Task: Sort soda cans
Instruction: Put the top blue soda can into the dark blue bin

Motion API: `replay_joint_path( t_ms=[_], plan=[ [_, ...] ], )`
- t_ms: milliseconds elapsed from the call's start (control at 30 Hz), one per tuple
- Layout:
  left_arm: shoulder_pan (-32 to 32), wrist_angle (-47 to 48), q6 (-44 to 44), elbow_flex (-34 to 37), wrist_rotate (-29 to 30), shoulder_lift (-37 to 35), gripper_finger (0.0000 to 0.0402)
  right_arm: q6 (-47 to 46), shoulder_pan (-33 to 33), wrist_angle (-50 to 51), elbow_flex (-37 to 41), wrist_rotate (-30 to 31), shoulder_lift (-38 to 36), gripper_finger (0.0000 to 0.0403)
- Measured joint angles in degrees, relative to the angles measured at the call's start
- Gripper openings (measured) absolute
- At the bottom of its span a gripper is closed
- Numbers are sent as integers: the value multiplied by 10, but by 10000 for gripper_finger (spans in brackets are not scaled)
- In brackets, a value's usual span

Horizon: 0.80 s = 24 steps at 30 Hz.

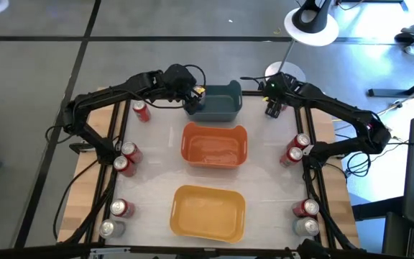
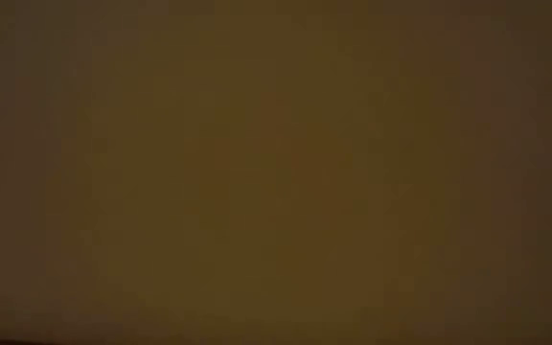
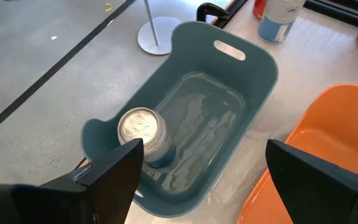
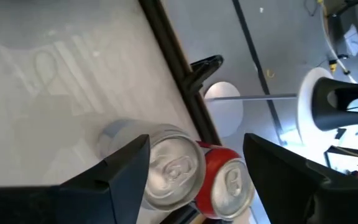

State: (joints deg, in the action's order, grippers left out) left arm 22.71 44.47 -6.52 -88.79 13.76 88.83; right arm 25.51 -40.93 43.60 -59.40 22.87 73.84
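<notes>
Table far-right corner: right tool apart, poised directly over upright silver can, red can touching it.
Left tool apart over teal bin.

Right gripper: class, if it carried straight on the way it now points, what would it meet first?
Probably the silver-bodied can between the open fingers of the right gripper, with a red can right beside it; depth is uncertain.

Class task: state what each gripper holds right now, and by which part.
Nothing is held. The left gripper hangs open over the teal bin, a silver can standing inside. The right gripper is open above two cans, not yet gripping.
</notes>
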Motion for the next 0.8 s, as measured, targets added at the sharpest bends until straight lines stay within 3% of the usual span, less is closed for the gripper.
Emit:
replay_joint_path(
  t_ms=[300,567,800],
  plan=[
    [-10,0,8,0,0,0,327,10,0,34,0,5,0,392],
    [-10,0,10,0,0,0,327,38,1,35,0,3,0,339],
    [-10,0,12,0,0,0,327,32,0,34,0,-4,0,327]
  ],
)
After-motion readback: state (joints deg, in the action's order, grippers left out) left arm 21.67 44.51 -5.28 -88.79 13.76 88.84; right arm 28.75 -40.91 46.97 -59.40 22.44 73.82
